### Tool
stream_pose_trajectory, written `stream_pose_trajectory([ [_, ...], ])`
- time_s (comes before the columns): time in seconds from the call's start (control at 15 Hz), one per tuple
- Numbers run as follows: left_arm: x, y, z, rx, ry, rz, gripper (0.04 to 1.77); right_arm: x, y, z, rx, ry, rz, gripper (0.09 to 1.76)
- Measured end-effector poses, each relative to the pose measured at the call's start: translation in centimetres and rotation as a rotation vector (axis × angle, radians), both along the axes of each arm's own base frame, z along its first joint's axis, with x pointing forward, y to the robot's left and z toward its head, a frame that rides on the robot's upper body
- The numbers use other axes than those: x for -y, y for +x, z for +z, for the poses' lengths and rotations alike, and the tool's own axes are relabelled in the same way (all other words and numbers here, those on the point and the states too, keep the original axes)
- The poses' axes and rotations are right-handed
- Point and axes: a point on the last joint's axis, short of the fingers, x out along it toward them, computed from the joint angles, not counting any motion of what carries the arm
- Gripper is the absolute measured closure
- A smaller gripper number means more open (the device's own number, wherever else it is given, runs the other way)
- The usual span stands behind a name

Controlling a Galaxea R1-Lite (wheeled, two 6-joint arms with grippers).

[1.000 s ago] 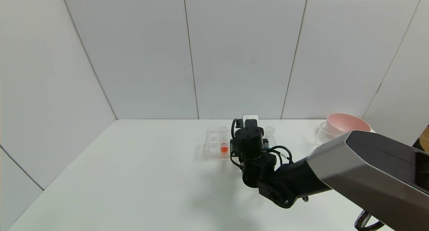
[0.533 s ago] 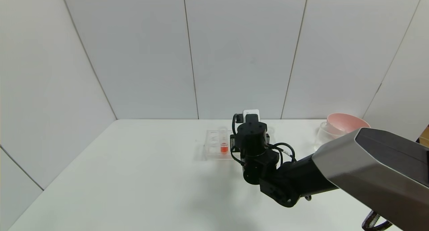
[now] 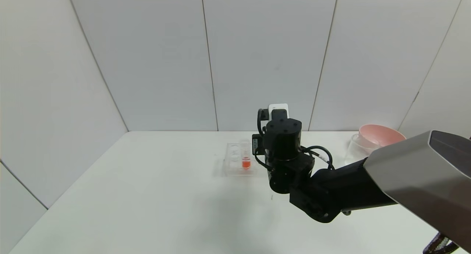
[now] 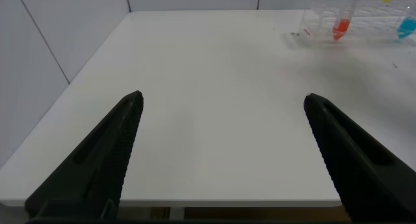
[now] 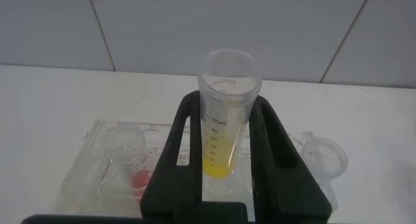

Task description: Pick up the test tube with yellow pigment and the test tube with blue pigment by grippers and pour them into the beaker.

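Observation:
In the right wrist view my right gripper (image 5: 227, 102) is shut on the test tube with yellow pigment (image 5: 224, 130). It holds the tube upright above the clear rack (image 5: 91, 159). The orange-red tube (image 5: 128, 156) stands in the rack to one side, and another clear tube mouth (image 5: 323, 156) stands to the other. In the head view my right wrist (image 3: 281, 143) hides the gripper and the yellow tube. The blue tube's cyan tip (image 4: 407, 28) shows in the left wrist view. The beaker (image 3: 356, 145) stands at the far right. My left gripper (image 4: 222, 96) is open and empty over the table's near left part.
A pink bowl (image 3: 381, 134) sits right behind the beaker at the table's far right. The rack (image 3: 237, 160) with the orange-red tube (image 3: 245, 161) stands mid-table near the back wall. My right arm (image 3: 349, 189) reaches across the right side of the table.
My right wrist has risen and shifted slightly right above the rack, with the yellow tube in it. The clear tube seen beside the wrist earlier is now behind the arm.

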Motion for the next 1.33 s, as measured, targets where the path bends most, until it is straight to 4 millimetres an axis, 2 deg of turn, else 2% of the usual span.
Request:
stream_pose_trajectory([
  [0.47, 0.0, 0.0, 0.0, 0.000, 0.000, 0.000, 0.05, 0.7, -0.6, 0.9, 0.003, -0.026, 0.020, 1.36],
  [0.73, 0.0, 0.0, 0.0, 0.000, 0.000, -0.001, 0.05, 3.3, -2.3, 2.1, -0.025, -0.051, 0.164, 1.36],
  [0.93, 0.0, 0.0, 0.0, 0.000, 0.000, 0.000, 0.05, 6.8, -4.3, 1.9, -0.086, -0.083, 0.366, 1.36],
  [1.07, 0.0, 0.0, 0.0, 0.000, 0.000, 0.000, 0.05, 10.0, -5.3, 1.8, -0.125, -0.085, 0.471, 1.36],
  [1.33, 0.0, 0.0, 0.0, 0.000, 0.000, 0.000, 0.05, 17.2, -5.7, 2.3, -0.147, -0.083, 0.529, 1.36],
])
